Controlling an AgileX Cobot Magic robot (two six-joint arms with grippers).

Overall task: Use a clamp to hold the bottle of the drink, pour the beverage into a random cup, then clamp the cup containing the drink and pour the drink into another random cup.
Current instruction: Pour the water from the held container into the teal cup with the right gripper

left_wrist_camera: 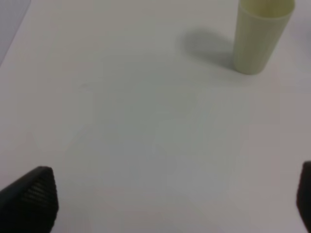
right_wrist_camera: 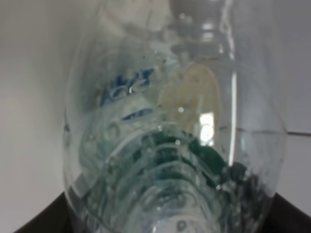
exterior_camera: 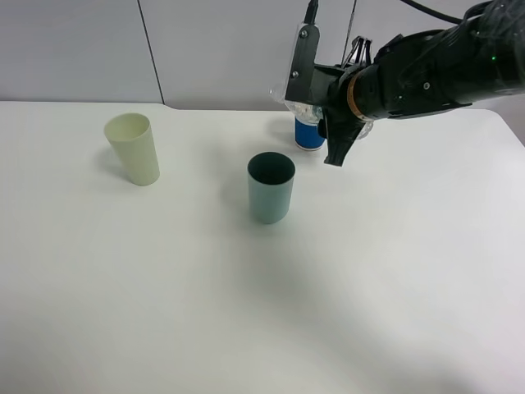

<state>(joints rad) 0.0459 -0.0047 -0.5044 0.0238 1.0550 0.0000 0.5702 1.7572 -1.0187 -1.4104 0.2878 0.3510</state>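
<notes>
A blue cup stands at the back of the white table (exterior_camera: 246,312), and a clear drink bottle is tilted above the table. My right gripper (exterior_camera: 326,123) is around its upper part. In the right wrist view the bottle (right_wrist_camera: 175,126) fills the frame, and the dark fingers (right_wrist_camera: 53,218) press on both of its sides. A dark teal cup (exterior_camera: 271,187) stands upright just in front and to the left of the bottle. A cream cup (exterior_camera: 135,148) stands upright at the left and also shows in the left wrist view (left_wrist_camera: 260,36). My left gripper (left_wrist_camera: 170,204) is open and empty over bare table.
A grey wall (exterior_camera: 205,49) runs behind the table's back edge. The right arm's bulky body (exterior_camera: 426,74) hangs over the back right of the table. The left arm is out of the exterior high view.
</notes>
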